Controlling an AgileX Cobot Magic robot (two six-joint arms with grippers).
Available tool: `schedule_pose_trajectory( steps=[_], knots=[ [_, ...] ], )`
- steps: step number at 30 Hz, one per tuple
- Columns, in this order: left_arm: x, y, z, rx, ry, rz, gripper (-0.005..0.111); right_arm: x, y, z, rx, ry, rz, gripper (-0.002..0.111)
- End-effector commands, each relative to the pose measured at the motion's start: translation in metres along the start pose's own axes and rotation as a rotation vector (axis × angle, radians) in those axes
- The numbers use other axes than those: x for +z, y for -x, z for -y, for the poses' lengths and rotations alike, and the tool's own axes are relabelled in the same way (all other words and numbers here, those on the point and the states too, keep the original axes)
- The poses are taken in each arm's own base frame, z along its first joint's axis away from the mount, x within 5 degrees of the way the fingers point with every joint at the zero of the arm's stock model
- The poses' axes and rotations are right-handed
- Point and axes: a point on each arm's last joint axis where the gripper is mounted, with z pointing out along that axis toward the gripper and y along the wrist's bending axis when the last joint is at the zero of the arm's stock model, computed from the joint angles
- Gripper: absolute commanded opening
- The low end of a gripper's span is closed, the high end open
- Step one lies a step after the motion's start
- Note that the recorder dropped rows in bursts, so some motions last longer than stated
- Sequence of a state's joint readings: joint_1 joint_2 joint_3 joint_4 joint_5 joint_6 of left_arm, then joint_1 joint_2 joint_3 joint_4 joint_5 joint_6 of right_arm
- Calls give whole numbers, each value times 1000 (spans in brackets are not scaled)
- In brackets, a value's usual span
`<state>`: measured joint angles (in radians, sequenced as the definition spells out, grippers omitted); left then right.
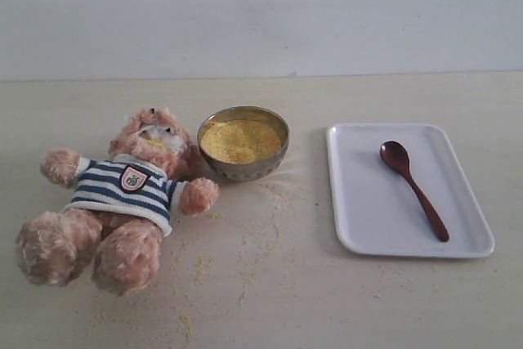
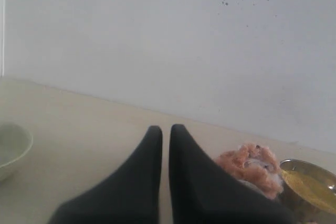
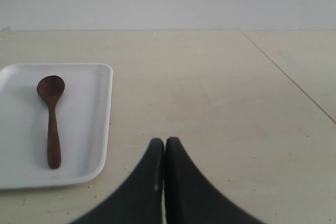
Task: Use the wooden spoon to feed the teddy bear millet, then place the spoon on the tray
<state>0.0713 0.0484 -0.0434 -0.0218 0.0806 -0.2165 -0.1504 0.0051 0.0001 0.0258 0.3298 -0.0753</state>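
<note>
The teddy bear (image 1: 122, 198) lies on its back at the left of the table, its head (image 2: 251, 167) next to a metal bowl (image 1: 243, 143) full of millet (image 1: 241, 140). The wooden spoon (image 1: 413, 187) lies on the white tray (image 1: 359, 202) at the right, bowl end toward the wall. Neither arm shows in the exterior view. My left gripper (image 2: 165, 128) is shut and empty, off to the bear's side. My right gripper (image 3: 165, 141) is shut and empty, over bare table beside the tray (image 3: 94, 129) and spoon (image 3: 51, 121).
Loose millet grains (image 1: 245, 259) are scattered on the table in front of the bowl and bear. A pale green bowl's edge (image 2: 13, 148) shows in the left wrist view. A seam (image 3: 289, 72) runs across the table past the right gripper.
</note>
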Motion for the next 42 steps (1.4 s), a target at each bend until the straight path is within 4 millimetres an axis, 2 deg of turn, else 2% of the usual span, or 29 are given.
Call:
schedule_pose_trajectory(
  steps=[1,11,15,20,23,29,33,42],
  knots=[
    [-2,-7,-2,-17,-14,57,5,0,1,0,-2,-6,12,0],
    [-6,-34,-9,-1,71,-250,5,0,1,0,-2,-6,12,0],
    [-6,-35,-9,54,65,-257,5,0,1,0,-2,-6,12,0],
    [-6,-37,-8,6,58,-275,5,0,1,0,-2,-6,12,0],
    [-6,-38,-8,76,51,-290,5,0,1,0,-2,-6,12,0],
    [-6,-38,-8,95,47,-291,5,0,1,0,-2,-6,12,0],
    [-6,-35,-8,220,25,-259,5,0,1,0,-2,-6,12,0],
    [-6,-36,-8,245,24,-269,5,0,1,0,0,-5,12,0]
  ],
)
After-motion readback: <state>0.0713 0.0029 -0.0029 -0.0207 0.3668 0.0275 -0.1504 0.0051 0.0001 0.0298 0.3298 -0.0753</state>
